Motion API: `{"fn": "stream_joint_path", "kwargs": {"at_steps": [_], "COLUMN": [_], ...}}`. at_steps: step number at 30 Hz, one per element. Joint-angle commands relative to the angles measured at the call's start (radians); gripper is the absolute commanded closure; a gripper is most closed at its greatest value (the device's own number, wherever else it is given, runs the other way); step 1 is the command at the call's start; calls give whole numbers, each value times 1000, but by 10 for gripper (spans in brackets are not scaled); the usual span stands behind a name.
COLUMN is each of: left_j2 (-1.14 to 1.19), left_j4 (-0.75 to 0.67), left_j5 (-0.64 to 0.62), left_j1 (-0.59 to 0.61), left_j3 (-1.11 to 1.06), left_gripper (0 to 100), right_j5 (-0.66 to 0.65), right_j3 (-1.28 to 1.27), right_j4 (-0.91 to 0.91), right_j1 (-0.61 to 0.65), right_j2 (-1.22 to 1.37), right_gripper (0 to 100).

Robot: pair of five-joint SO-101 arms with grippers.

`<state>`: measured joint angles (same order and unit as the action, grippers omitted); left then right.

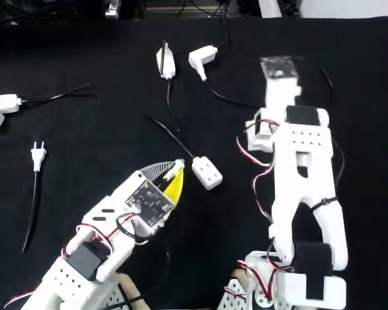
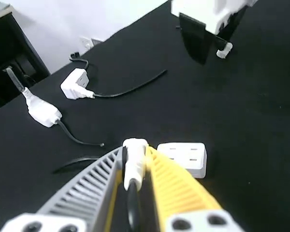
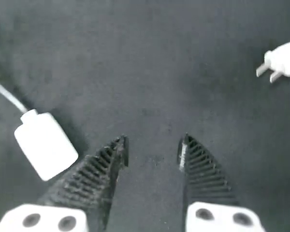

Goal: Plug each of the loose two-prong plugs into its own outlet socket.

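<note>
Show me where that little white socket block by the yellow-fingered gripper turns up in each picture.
High view: the socket block lies mid-table, just past the tip of the left gripper.
Left wrist view: it lies flat, slots up, beside that gripper's tip.
Right wrist view: most likely the corded white piece beside the right gripper.
Shared landmark: the plug clamped in the left gripper.

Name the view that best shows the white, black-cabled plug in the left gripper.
Left wrist view: white plug sits centred between the left gripper's grey and yellow fingers. High view catches just its tip.
</note>
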<state>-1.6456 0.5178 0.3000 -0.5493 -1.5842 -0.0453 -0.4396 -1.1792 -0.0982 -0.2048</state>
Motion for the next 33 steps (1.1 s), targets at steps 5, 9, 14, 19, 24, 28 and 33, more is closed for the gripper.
{"fn": "stream_joint_path", "kwargs": {"at_steps": [5,9,14,19,24,28,33], "left_j2": [454,770,1077,1284,1570,1771,1872], "left_j4": [115,193,393,621,769,825,764], "left_j5": [-6,17,107,213,269,269,267], "left_j1": [12,13,-4,-44,-24,-21,-38], "left_j3": [305,530,915,1313,1603,1732,1797], "left_gripper": [973,973,973,973,973,973,972], "right_j5": [170,215,230,230,233,267,267], "right_j3": [-282,-384,-406,-410,-426,-432,-432], "right_j4": [454,609,612,626,632,634,634], "right_j1": [-173,-184,-183,-183,-215,-216,-216], "right_j2": [2,-5,-39,-45,-64,-79,-79], "right_gripper": [813,814,814,814,814,814,814]}}
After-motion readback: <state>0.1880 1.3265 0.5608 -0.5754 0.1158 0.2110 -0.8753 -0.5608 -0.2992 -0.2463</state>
